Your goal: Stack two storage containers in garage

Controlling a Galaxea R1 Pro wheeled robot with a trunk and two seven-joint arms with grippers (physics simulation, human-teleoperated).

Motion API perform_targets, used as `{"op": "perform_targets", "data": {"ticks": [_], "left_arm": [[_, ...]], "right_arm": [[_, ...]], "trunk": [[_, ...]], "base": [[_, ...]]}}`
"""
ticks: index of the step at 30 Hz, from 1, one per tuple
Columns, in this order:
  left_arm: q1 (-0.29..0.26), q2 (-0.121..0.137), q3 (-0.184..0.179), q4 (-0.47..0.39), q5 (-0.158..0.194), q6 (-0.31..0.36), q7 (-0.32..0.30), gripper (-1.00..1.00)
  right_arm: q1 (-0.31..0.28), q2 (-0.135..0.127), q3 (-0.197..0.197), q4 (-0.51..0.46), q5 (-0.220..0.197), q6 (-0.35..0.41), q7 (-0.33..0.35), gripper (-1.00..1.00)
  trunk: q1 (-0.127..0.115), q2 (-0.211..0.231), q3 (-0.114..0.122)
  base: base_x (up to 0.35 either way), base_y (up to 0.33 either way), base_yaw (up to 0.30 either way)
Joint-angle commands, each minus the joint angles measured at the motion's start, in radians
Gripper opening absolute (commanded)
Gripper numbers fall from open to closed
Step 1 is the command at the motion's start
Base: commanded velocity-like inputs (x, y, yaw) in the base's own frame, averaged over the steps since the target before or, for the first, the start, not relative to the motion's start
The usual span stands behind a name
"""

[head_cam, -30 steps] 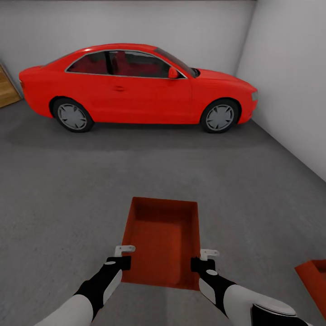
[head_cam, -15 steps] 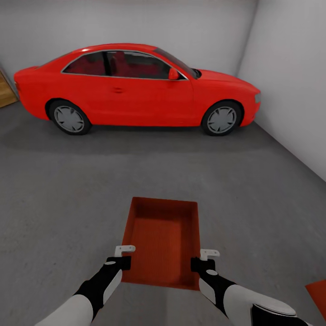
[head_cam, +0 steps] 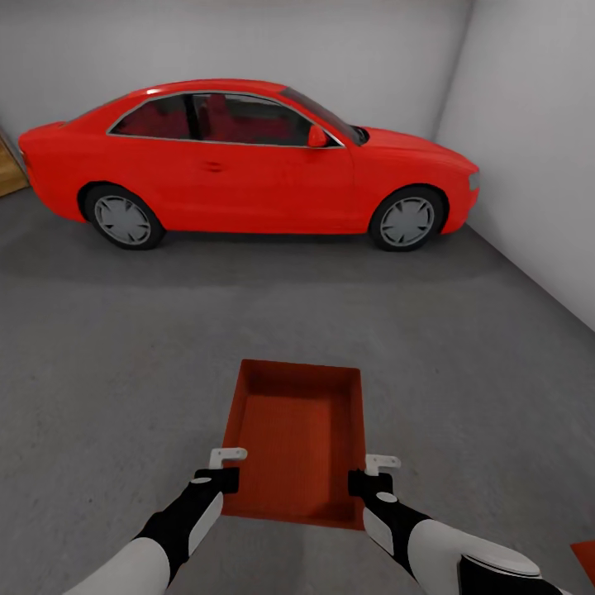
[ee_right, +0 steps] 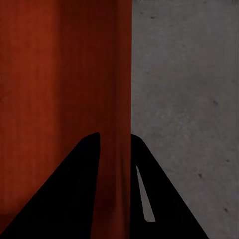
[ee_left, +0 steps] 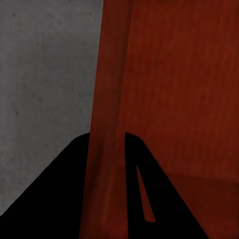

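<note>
As the view moves forward across the garage, the second container (head_cam: pixel 585 558) slides nearly out at the lower right; the left gripper (head_cam: pixel 223 463) and right gripper (head_cam: pixel 376 469) each pinch a side wall of the carried container (head_cam: pixel 297 438) above the floor (head_cam: pixel 124 347); stacking probably means turning back.

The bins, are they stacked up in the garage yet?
Not yet. Both bins have reached the garage: grey floor, red car. The held bin is gripped by the left gripper and right gripper, each clamping a side wall. The other bin peeks in at the head view's lower right corner. What's left is getting one on top of the other.
</note>
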Motion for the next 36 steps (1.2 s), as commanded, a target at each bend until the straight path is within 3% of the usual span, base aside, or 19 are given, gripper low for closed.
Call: {"op": "perform_targets", "data": {"ticks": [1,17,36], "left_arm": [[-0.001,0.042,0.011,-0.045,-0.003,-0.009,0.014,-1.0],[-0.001,0.042,0.011,-0.045,-0.003,-0.009,0.014,-1.0],[-0.001,0.042,0.011,-0.046,-0.004,-0.009,0.014,-1.0]], "right_arm": [[0.0,-0.001,0.02,0.02,-0.014,-0.001,-0.002,-1.0],[0.0,-0.001,0.021,0.02,-0.013,-0.001,-0.002,-1.0],[0.0,0.0,0.022,0.02,-0.012,-0.001,-0.002,-1.0]], "trunk": [[0.0,-0.001,-0.001],[0.0,-0.001,-0.001],[0.0,-0.001,-0.004]], "base": [[0.007,0.0,0.0],[0.001,0.0,-0.004],[0.0,0.0,-0.262]]}}
